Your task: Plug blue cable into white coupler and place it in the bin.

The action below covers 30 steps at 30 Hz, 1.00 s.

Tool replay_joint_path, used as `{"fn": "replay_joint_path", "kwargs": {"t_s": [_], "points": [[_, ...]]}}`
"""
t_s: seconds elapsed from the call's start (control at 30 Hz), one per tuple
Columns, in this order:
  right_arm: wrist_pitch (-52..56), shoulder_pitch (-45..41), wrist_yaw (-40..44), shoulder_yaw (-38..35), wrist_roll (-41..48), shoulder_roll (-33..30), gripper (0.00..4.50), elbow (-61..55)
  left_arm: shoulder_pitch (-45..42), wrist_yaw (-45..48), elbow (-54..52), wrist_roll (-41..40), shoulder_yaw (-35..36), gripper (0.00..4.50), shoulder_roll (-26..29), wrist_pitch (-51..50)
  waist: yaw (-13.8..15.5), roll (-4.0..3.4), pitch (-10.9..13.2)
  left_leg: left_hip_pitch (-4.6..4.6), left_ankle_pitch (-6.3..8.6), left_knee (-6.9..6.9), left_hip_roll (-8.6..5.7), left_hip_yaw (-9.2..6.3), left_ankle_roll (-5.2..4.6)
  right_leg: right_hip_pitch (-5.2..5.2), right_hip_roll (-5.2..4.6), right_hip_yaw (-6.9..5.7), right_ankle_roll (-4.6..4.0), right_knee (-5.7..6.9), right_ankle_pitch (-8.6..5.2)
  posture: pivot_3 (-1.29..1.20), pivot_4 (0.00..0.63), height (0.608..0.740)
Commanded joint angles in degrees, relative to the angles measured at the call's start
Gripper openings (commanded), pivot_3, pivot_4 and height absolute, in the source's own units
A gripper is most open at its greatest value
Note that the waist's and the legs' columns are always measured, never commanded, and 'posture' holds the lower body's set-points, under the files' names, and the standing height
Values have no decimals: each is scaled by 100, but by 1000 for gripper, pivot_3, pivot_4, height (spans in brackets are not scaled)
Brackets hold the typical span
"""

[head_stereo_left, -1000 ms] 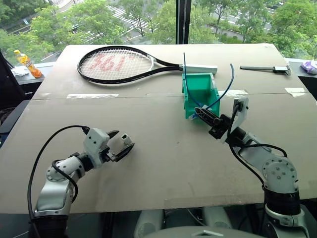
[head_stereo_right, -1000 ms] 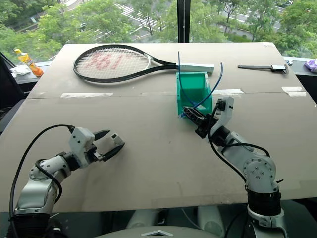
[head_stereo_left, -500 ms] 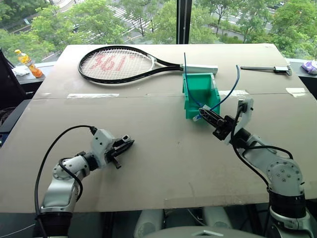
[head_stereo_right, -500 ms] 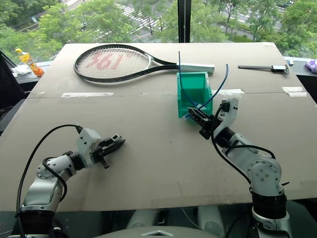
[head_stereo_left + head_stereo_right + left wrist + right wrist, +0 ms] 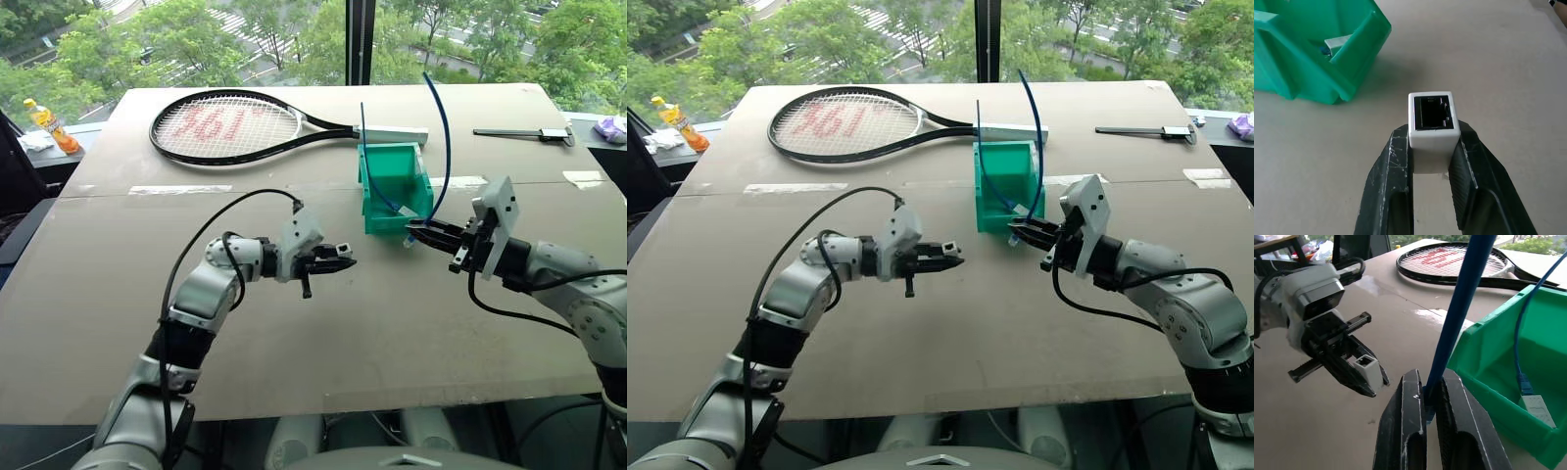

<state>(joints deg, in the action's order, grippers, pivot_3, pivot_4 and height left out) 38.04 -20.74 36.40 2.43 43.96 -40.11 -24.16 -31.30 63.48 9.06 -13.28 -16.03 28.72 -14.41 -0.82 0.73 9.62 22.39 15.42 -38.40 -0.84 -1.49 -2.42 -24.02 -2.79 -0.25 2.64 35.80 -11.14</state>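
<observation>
Two end effectors face each other above the desk (image 5: 294, 372), both just in front of the bin (image 5: 396, 186). The left end effector (image 5: 345, 262) is clenched on the white coupler (image 5: 1431, 117), which sits between its black fingertips (image 5: 1396, 156) with the dark socket opening turned outward toward the bin's side; the coupler is held clear of the desk surface, to the left of the bin's low front lip. The right end effector (image 5: 419, 233) is clenched on the blue cable (image 5: 446, 137) close to its lower end, at the bin's front right corner; from the grip the cable rises in a gentle curve above the bin's right wall and ends free in the air. The two end effectors are near one another but apart, coupler and cable not touching. Inside the bin lies a second, straight blue cord (image 5: 1520, 333) with a white piece (image 5: 1537, 409) at its lower end, the cord standing up out of the bin's rear. Behind the bin, a tennis racket (image 5: 227, 125) lies flat with its grip reaching the bin's back edge. Farther from the bin, on its right rear side, a dark slender tool (image 5: 524, 134) rests on the desk; far to its left rear stands an orange bottle (image 5: 44, 121).
</observation>
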Motion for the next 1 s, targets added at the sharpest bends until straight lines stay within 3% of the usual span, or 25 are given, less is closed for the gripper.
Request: {"fn": "replay_joint_path", "kwargs": {"t_s": [0.03,0.23,0.43,1.0], "points": [[-268,-443,592,201,-335,3,0,258,-266,133,577,434,-257,385,-151,687,0,0,0,1,0,0,0,-1,0,0,0,0,0,0,0,0,150,740],[-624,-1234,1393,907,-1085,338,0,1154,-470,324,1430,767,-402,385,-382,1453,26,1,0,22,0,-4,-1,1,0,-20,-4,5,-1,0,2,0,150,740],[-993,-1641,1917,1372,-1701,770,0,1770,-472,426,1609,835,-393,385,-488,1780,62,1,0,25,0,-8,-8,-2,1,-20,-15,1,0,3,3,0,150,740],[-2228,-1898,2832,1927,-3052,1230,0,3058,-425,510,1609,878,-371,385,-495,1941,42,0,-1,25,-1,-10,-12,-9,2,-21,-17,-5,0,10,4,0,150,740]]}}
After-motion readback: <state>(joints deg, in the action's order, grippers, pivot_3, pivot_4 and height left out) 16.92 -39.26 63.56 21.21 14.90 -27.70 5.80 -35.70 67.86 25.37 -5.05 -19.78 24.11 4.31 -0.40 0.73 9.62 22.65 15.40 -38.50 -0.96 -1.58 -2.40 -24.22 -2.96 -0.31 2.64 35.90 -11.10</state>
